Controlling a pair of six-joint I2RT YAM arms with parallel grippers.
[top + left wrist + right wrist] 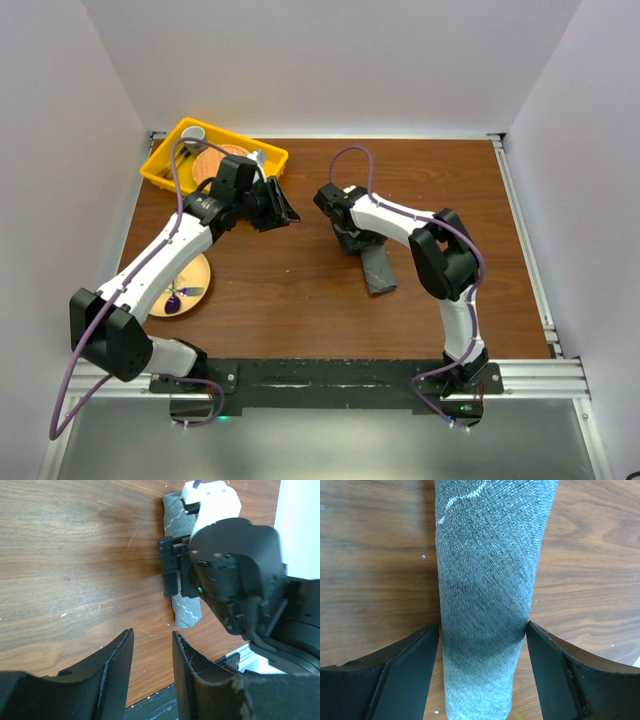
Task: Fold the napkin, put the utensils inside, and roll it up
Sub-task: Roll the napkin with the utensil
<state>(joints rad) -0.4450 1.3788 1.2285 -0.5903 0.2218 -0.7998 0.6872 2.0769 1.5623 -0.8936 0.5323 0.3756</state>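
Observation:
The napkin (378,268) lies rolled into a tight grey-green tube right of the table's middle, with a pale stitched line (462,500) showing near its far end. My right gripper (482,627) stands over the roll (487,580) with a pad pressed to each side, and the roll rests on the wood. Left of it, my left gripper (285,212) hovers open with nothing between its fingers (152,635). In the left wrist view the roll (186,611) pokes out from under the right arm's wrist (225,575). The utensils are hidden.
A yellow bin (165,165) at the back left holds an orange dish and a white cup. A tan plate (195,285) with a small purple thing (172,298) on it sits by the left arm. White walls close in three sides, and a metal rail (520,375) runs along the near edge.

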